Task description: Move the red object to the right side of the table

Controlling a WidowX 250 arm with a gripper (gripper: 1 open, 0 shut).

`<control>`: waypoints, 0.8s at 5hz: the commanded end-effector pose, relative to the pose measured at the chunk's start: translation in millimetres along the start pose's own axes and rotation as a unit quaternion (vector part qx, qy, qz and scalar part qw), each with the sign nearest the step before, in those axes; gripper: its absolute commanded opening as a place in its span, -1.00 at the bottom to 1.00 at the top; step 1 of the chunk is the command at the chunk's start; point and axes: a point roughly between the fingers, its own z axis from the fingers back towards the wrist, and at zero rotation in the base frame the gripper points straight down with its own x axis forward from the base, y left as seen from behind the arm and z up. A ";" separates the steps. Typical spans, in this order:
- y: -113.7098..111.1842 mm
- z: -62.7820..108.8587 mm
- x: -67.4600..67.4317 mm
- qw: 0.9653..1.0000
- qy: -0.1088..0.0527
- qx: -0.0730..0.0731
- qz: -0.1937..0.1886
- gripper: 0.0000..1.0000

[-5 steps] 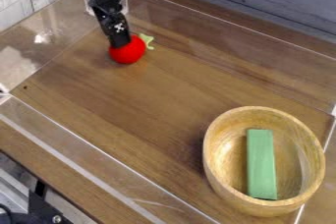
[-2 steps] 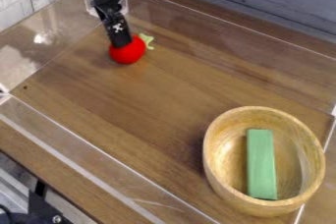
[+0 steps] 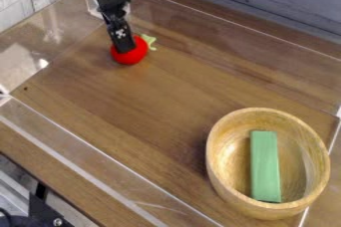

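Observation:
The red object (image 3: 131, 56), a small rounded toy fruit with a green stem tip, lies at the far left of the brown wood-grain table (image 3: 160, 102). My black gripper (image 3: 123, 42) points steeply down right over it, its fingertips at the fruit's top and back side. The jaws stand open around the fruit and I see no closed grip. The fruit rests on the tabletop. Part of it is hidden behind the fingers.
A round light-wood bowl (image 3: 221, 134) sits at the near right with a green rectangular block (image 3: 265, 165) lying inside. Low clear acrylic walls (image 3: 80, 166) edge the tabletop on all sides.
The gripper has sunk slightly lower onto the red object and rolled a little. The fruit, the bowl and the block have not moved.

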 end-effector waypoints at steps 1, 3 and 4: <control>7.9 8.0 14.7 0.999 -0.002 0.013 -0.046 1.00; -5.3 23.0 49.0 1.000 -0.012 0.021 -0.006 -1.00; -6.8 41.8 57.8 0.999 -0.017 0.022 0.014 -1.00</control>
